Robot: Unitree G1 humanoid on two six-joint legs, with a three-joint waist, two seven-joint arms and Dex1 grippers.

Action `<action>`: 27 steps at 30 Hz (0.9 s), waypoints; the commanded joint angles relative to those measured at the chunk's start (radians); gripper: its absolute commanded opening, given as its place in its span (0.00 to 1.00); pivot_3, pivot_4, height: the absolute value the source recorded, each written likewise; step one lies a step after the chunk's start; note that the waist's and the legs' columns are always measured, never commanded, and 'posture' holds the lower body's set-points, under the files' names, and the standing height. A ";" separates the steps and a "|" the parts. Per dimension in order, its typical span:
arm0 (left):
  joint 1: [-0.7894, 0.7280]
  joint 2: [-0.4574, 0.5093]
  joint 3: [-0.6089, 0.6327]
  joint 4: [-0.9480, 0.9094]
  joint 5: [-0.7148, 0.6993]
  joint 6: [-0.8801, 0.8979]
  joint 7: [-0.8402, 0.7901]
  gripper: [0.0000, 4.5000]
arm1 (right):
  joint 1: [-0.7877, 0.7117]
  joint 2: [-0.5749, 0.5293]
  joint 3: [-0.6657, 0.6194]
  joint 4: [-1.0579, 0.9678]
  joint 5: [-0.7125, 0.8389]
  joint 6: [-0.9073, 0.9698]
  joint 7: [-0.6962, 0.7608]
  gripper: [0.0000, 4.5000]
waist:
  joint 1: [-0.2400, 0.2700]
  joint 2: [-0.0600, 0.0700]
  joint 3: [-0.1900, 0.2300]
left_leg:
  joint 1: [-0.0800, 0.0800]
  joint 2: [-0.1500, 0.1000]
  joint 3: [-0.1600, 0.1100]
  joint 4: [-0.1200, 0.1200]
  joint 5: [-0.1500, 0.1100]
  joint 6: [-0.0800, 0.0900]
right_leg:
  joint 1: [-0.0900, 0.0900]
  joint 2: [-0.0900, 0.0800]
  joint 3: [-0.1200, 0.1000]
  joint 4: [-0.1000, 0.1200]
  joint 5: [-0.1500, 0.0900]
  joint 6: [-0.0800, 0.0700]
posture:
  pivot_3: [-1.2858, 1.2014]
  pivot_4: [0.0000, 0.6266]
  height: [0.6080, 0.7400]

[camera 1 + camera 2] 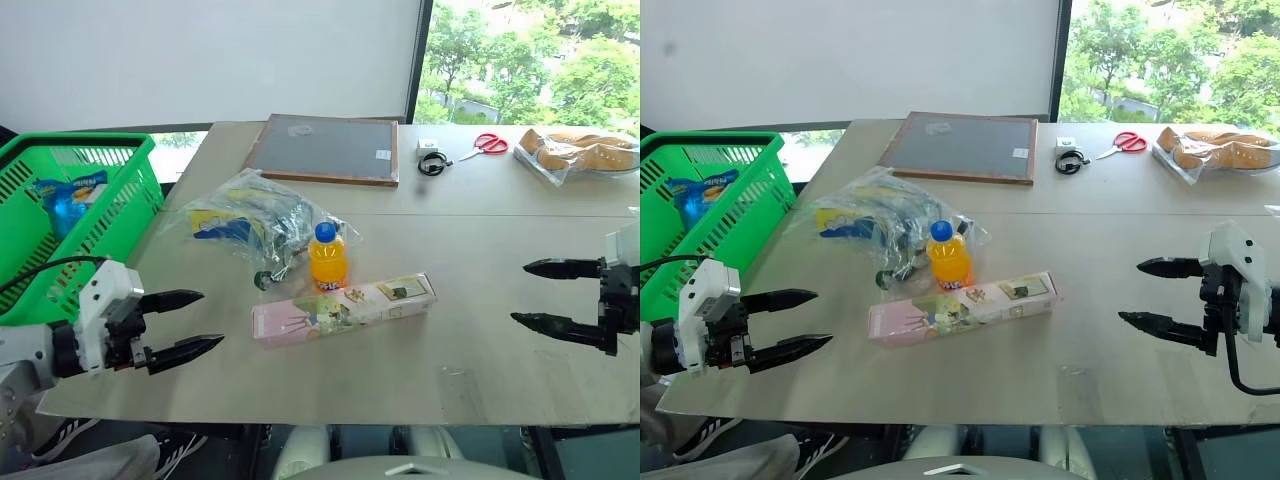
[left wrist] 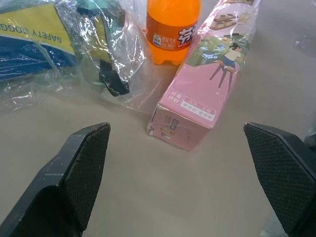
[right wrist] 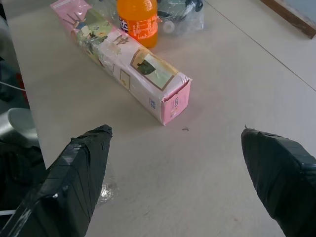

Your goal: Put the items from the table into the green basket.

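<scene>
Start of pick: both end effectors spread and empty.

Your left end effector (image 1: 182,322) and right end effector (image 1: 545,293) flank the pink carton (image 1: 343,309) at table (image 1: 480,240) centre; orange bottle (image 1: 327,257) touches it at 12 o'clock, clear bag (image 1: 250,220) at 11. Green basket (image 1: 90,150) sits at 9. Grasp the carton squarely across its narrow width.

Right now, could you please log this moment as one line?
left gripper: open, empty | right gripper: open, empty | bottle, carton, bag: on table | green basket: left
</scene>
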 commanded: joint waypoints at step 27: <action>-0.713 -0.202 -0.491 0.095 0.210 0.355 0.643 1.00 | 0.042 0.177 -0.013 -0.242 0.126 -0.154 -0.027 1.00 | 0.016 -0.006 -0.001 | 0.001 0.001 0.005 0.007 0.003 0.006 | 0.005 0.003 0.001 0.004 0.003 0.006 | 0.48 0.03 1.00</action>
